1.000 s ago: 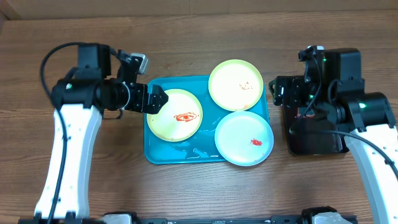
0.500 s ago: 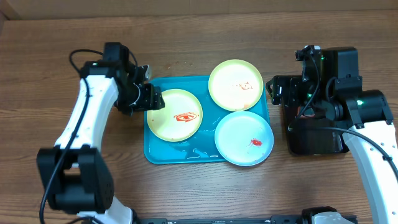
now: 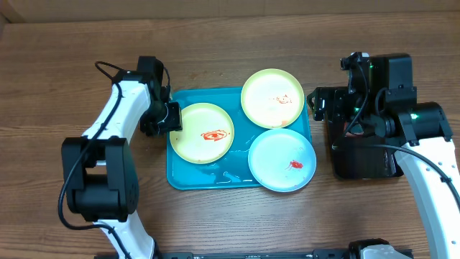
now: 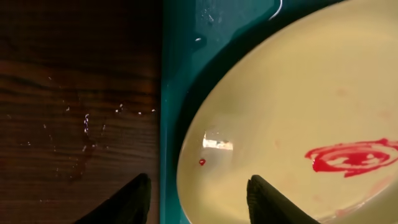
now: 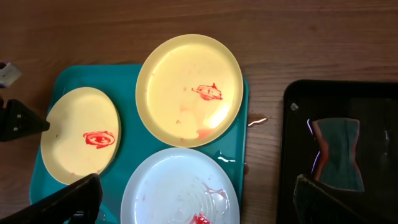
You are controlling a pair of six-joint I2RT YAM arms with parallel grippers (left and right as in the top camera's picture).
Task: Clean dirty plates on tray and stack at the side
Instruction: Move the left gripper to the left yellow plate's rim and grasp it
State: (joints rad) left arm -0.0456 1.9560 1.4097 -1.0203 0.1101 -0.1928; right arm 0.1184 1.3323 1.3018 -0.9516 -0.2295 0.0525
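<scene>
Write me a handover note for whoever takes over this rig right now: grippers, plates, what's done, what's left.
Left gripper: open, nothing gripped, with the tray's left rim and the edge of the left yellow plate between its jaws.
Right gripper: open, empty, between the tray and the black tray, where a pad lies.
Plates: the left yellow plate, upper yellow plate and blue plate are all on the tray, each with red smears.
Done: nothing cleaned or stacked.
Left: wipe all three and stack them at the side.

Glossy plastic plates, wet tray; wood table.
</scene>
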